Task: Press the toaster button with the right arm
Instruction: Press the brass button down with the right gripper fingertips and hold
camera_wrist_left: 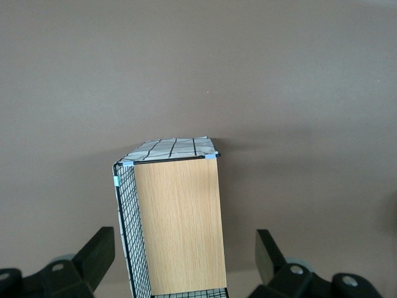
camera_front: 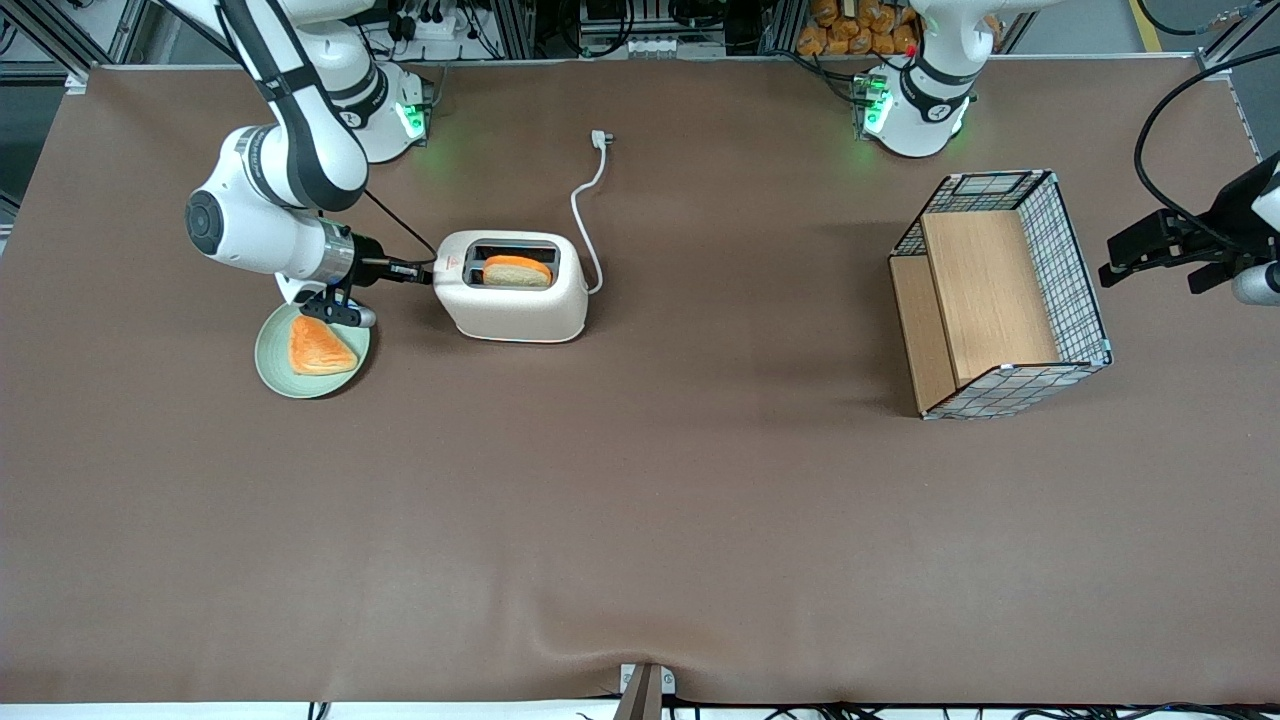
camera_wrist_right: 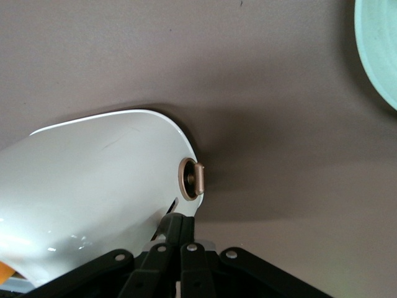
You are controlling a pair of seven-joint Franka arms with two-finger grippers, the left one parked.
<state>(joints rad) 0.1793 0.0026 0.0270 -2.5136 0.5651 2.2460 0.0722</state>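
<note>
Brown table (camera_front: 640,520): toaster (camera_front: 512,300), green plate (camera_front: 275,368), wire basket (camera_front: 1000,295); gripper (camera_front: 425,272) at toaster's end.

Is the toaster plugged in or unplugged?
Unplugged: the toaster's white cord ends in a plug lying loose on the table. The pincer is at the toaster's narrow end.

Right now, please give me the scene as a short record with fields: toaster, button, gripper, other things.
toaster: cream-white toaster, one bread slice in a slot, white cord unplugged on the table
button: toaster button on the narrow end face
gripper: right arm gripper at that end face, fingers together
other: green plate with orange slice; wire-and-wood basket toward the parked arm's end
</note>
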